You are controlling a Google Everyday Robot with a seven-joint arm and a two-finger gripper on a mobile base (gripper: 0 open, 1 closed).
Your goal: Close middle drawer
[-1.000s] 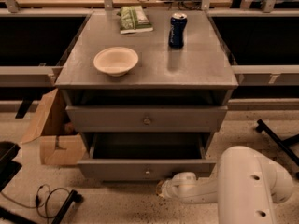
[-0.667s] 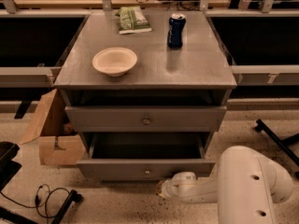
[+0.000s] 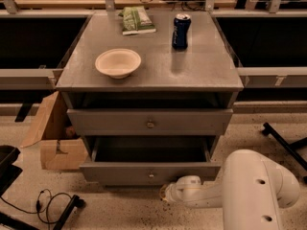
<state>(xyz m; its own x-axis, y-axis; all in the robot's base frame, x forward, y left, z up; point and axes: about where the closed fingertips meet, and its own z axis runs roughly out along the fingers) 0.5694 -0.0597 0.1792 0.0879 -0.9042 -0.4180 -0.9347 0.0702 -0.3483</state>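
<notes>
Though open, the middle drawer with the claw low before its front, grip shut.

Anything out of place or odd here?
Only the middle drawer stands pulled out, its inside showing, while the drawer above it is shut. The gripper sits low, just below that open front. The bowl and can stand upright.
</notes>
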